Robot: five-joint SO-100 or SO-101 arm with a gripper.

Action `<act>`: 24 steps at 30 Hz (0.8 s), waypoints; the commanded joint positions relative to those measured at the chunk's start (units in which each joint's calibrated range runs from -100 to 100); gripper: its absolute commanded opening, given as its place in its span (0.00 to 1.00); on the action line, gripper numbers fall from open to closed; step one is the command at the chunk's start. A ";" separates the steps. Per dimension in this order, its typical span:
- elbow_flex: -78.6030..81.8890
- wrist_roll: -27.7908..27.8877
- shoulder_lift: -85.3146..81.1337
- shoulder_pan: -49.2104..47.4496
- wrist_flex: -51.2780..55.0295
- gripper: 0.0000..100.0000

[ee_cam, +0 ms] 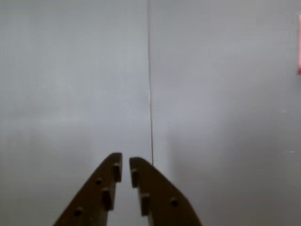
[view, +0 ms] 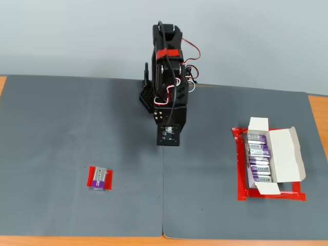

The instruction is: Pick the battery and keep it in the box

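Note:
The battery [view: 99, 178], purple and silver-grey, lies on a small red tape patch at the left of the grey mat in the fixed view. The box [view: 285, 156], a white carton with open flaps, lies at the right on a red tape rectangle and holds several similar batteries [view: 259, 159]. The arm [view: 169, 92] is folded at the back centre, well away from both. In the wrist view my gripper [ee_cam: 125, 163] has its brown fingers nearly together with nothing between them, above bare mat. Battery and box are out of the wrist view.
The grey mat [view: 61, 128] is made of two sheets with a seam [view: 163, 195] down the middle, which also shows in the wrist view [ee_cam: 150, 94]. The wooden table edge [view: 318, 110] borders the mat. A strip of red [ee_cam: 299, 44] shows at the wrist view's right edge.

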 commanded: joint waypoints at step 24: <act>-34.97 15.58 37.31 26.34 -7.84 0.02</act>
